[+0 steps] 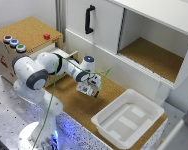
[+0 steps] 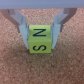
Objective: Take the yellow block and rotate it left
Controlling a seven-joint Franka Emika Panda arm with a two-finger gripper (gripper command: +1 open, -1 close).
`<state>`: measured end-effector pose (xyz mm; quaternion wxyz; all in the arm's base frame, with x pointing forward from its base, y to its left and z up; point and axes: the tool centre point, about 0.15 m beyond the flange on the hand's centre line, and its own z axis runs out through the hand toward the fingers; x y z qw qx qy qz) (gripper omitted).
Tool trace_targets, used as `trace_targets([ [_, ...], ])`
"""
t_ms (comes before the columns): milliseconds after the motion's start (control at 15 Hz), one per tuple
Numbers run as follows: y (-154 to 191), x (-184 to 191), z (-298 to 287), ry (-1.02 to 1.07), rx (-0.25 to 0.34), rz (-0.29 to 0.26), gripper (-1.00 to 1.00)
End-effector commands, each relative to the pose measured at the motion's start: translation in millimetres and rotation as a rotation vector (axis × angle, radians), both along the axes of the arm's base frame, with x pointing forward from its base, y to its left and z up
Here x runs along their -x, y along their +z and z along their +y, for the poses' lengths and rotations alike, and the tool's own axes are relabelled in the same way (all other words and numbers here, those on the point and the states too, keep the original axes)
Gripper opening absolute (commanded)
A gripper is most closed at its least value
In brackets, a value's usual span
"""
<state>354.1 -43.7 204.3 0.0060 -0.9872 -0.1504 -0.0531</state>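
In the wrist view the yellow block (image 2: 39, 40) is a small bright yellow cube with dark letters N and S on its faces. It sits between the two fingers (image 2: 22, 27) of my gripper (image 2: 41, 44), which press on its two sides over the cork surface (image 2: 15, 65). In the exterior view my gripper (image 1: 89, 89) hangs low over the cork board (image 1: 69, 100), and there the gripper body hides the block. I cannot tell whether the block rests on the cork or is slightly lifted.
A white tray (image 1: 129, 117) lies on the cork at the exterior view's right. A cork-topped box (image 1: 29, 31) with a small red block (image 1: 47, 36) and coloured buttons (image 1: 14, 43) stands at the left. A white cabinet (image 1: 144, 45) with an open compartment stands behind.
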Motion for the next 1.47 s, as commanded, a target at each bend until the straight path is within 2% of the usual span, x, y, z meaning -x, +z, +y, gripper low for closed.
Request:
trace_targets([
  [0, 31.2, 1.2, -5.9, 0.257, 0.049, 0.016, -1.00],
  [200, 37.9, -1.5, -2.4, 0.629, -0.045, 0.005, -1.00],
  [333, 37.6, -5.2, 1.1, 0.825, -0.065, 0.024, -1.00],
  [667, 21.3, -0.8, 7.0, 1.387, 0.050, 0.034, -1.00],
  [867, -3.5, -7.4, 4.9, 1.509, 0.090, 0.112, -1.00],
  [1067, -8.8, -14.7, 6.0, 1.521, 0.123, 0.086, -1.00],
  [1133, -8.7, -14.8, 8.9, 1.513, 0.128, 0.082, 1.00],
  [1267, -0.8, -8.7, 8.8, 1.502, 0.134, 0.056, 1.00],
  [1400, 15.8, -2.8, 5.1, 1.459, 0.117, 0.052, 1.00],
])
